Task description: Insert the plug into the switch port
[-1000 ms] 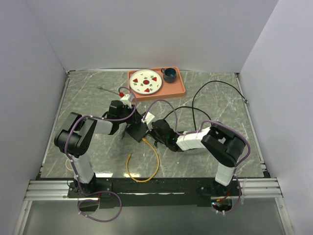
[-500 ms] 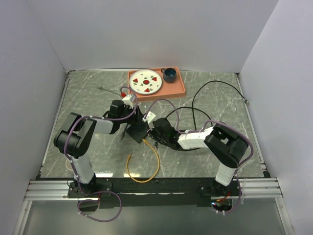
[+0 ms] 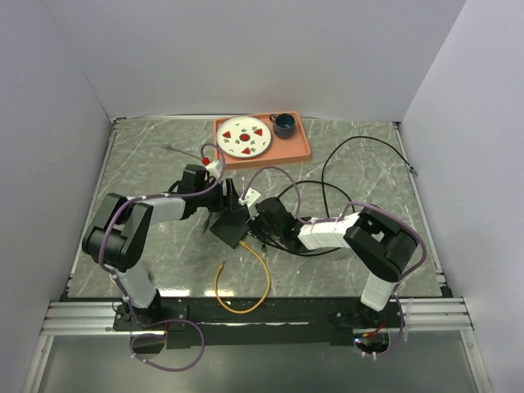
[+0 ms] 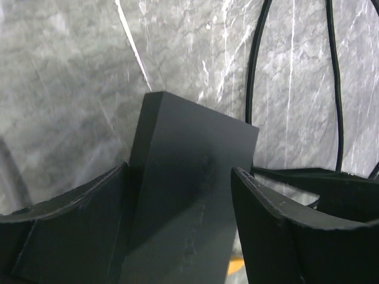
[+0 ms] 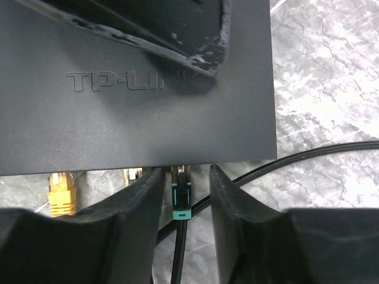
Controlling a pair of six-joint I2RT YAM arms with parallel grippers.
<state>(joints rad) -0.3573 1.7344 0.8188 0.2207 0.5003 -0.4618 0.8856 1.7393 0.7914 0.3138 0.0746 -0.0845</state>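
The flat black switch box (image 3: 231, 229), marked TP-LINK on top (image 5: 136, 83), lies between the two arms. My left gripper (image 3: 223, 205) is open around it, with the box (image 4: 189, 195) filling the space between its fingers (image 4: 180, 170). The port row runs along the box's near edge (image 5: 133, 171), its sockets mostly hidden. A black plug with teal trim (image 5: 181, 198) has its tip in that edge. My right gripper (image 5: 185, 171) is open, with the plug between its fingers and a gap on each side. In the top view my right gripper (image 3: 255, 232) is at the box's edge.
A yellow plug (image 5: 61, 194) sits in another port, and its yellow cable (image 3: 246, 286) loops toward the near edge. Black cable (image 3: 344, 155) curls over the right of the table. An orange tray (image 3: 304, 147) with a plate and a cup stands at the back.
My right gripper has stayed at the box. The box and my left gripper have shifted slightly toward the near edge. The yellow cable loop has shifted with them.
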